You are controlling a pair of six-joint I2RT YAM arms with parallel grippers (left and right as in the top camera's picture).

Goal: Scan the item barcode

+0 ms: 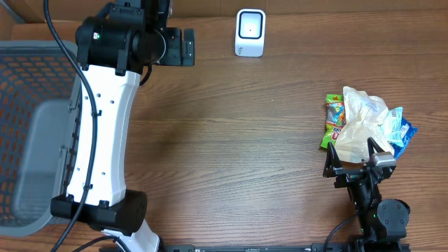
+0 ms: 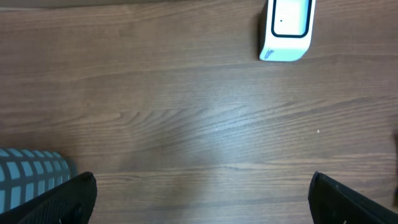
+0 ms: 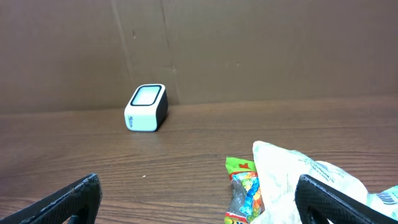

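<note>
Scanner [image 1: 250, 32], one, snack packets [image 1: 364, 122], three visible, left end effector [image 1: 189, 47] spread, right end effector [image 1: 355, 158] spread

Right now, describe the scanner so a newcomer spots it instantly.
Start at the wooden table and look to its far edge, near the middle. The scanner stands there: a small white box with a dark-framed window, unlike the colourful snack packets at the right.

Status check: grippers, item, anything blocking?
Left gripper open, empty, near scanner. Right gripper open, by snack packets, none held. Nothing between packets and scanner.
</note>
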